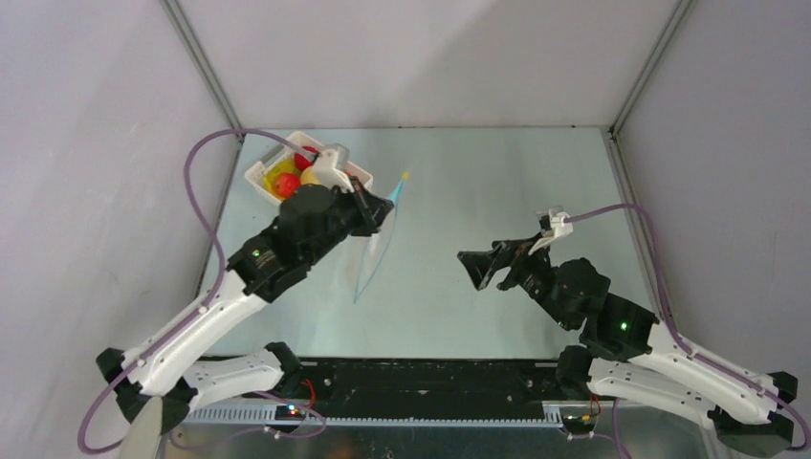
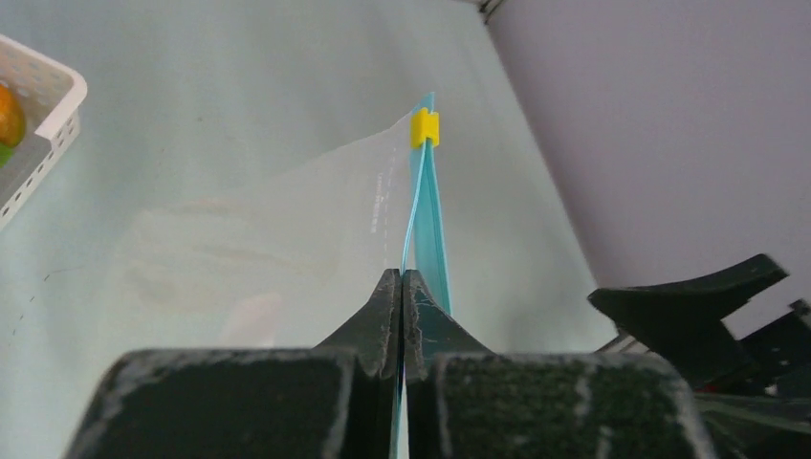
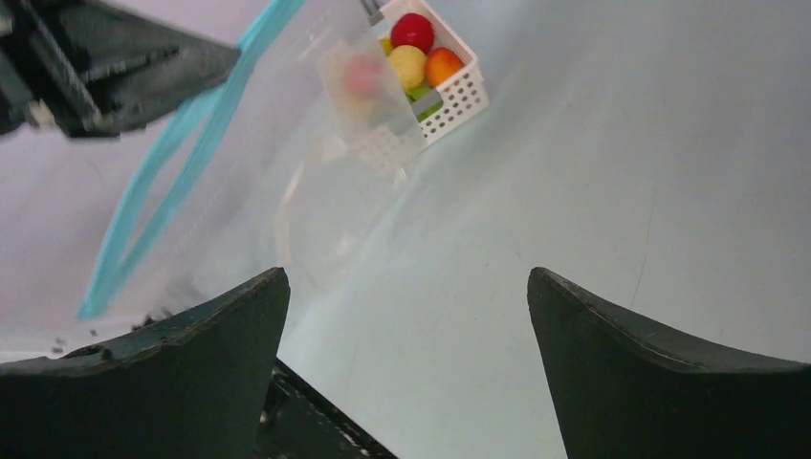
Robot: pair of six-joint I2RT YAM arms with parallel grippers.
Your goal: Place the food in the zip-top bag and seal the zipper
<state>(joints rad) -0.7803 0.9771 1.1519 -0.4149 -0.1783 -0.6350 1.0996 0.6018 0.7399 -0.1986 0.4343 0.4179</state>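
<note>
From above, the left end effector (image 1: 381, 206) is clamped on the mouth edge of the zip-top bag (image 1: 371, 256), which hangs edge-on over the left half of the desk (image 1: 497, 172). The teal zipper (image 1: 396, 192) runs up from the grip to a yellow slider (image 1: 405, 176). Just behind the left arm's wrist, the food (image 1: 287, 184) sits in a white slotted basket (image 1: 263, 170) at the desk's far left corner. The right end effector (image 1: 473, 272) hangs apart from the bag over the middle of the desk, jaws spread wide and holding nothing.

The left wrist camera shows both fingers (image 2: 383, 320) pressed together on the zipper strip, with the clear pouch spreading away to the left and the slider at the strip's far end. A corner of the basket shows at the left edge.

The right wrist camera shows its own fingers (image 3: 191, 335) far apart over bare desk. The bag hangs ahead of them, with red, yellow and orange pieces in the basket beyond it.
</note>
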